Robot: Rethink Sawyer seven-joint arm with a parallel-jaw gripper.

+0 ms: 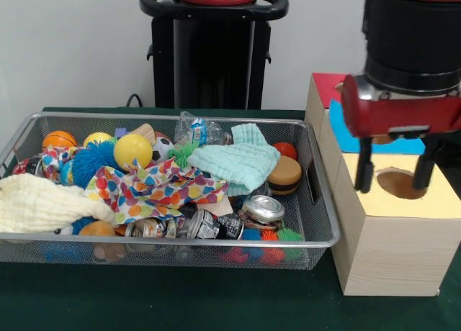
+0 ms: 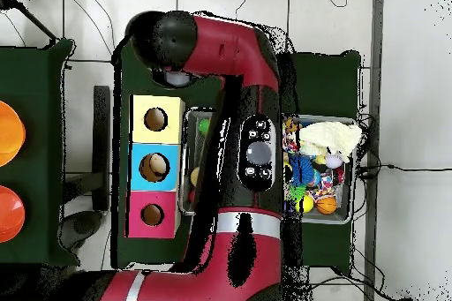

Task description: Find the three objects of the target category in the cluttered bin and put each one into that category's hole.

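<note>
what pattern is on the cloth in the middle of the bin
White with multicoloured polka dots; the cloth shows best in the front view, lying across the clutter in the wire bin.

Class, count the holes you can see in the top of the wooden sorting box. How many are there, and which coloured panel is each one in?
3 in the overhead view: one hole in the yellow panel, one in the blue panel, one in the pink panel. The front view shows part of the blue panel's hole and the yellow panel's hole; the gripper hangs over it.

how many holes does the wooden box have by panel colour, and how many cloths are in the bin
Yellow-panel hole: 1
Blue-panel hole: 1
Pink-panel hole: 1
Cloths: 3, cream, spotted, mint
Total: 3 holes, 3 cloths
</note>
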